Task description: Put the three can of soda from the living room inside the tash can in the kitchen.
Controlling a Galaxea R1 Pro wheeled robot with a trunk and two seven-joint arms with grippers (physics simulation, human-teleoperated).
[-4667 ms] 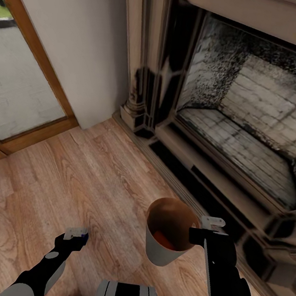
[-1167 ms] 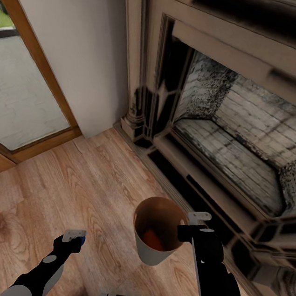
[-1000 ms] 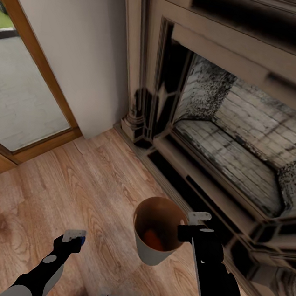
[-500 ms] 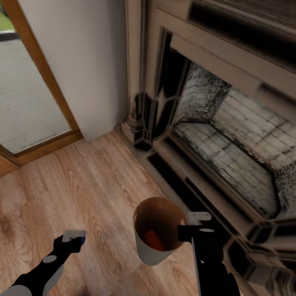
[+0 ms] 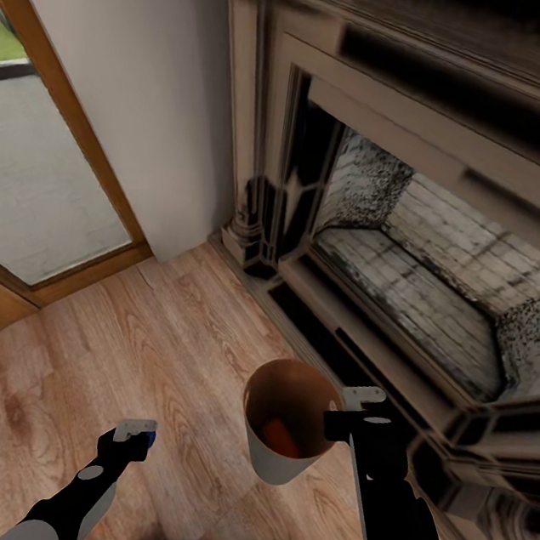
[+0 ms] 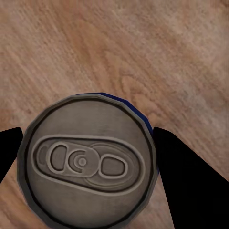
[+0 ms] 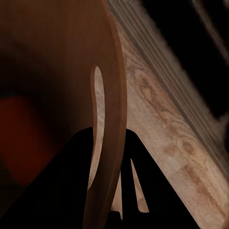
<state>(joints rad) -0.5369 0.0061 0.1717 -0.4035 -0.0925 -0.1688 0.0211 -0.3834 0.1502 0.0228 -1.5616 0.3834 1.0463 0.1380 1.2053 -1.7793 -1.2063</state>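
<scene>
From the head we look steeply down and forward over both arms, taking in the plank floor [image 5: 164, 350], the fireplace [image 5: 408, 264] ahead to the right and the glass door [image 5: 33, 185] to the left. Our left wrist camera looks straight down along the left claw [image 6: 86, 162], very close on the silver top of the blue soda can [image 6: 86, 160], with the same floor beneath. Our right wrist camera sits right against the trash can [image 7: 112, 109] rim, sharing its brown inside, the floor and the fireplace base with the head view.
</scene>
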